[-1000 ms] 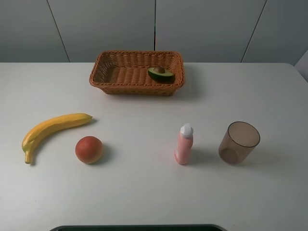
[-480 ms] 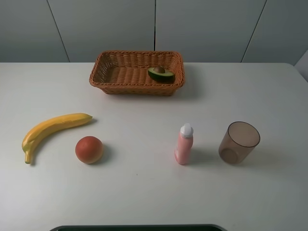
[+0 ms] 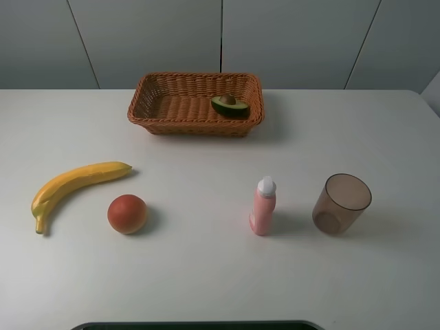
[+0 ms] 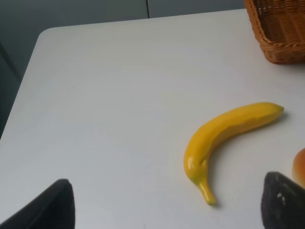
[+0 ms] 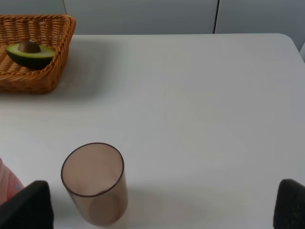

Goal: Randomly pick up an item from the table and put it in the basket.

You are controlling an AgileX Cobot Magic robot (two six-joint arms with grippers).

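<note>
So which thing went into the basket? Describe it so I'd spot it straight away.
Look to the far side of the white table for the orange-brown wicker basket. Lying at its right end is the halved avocado. It is the only item in the basket, with dark green skin, yellow-green flesh and a brown pit.

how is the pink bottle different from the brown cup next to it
The pink bottle is slim, opaque and closed with a white cap; the brown cup is wider, see-through and open at the top. The bottle stands a little taller in the high view, while the cup is empty as far as can be seen. Both stand upright on the white table, apart from each other.
</note>
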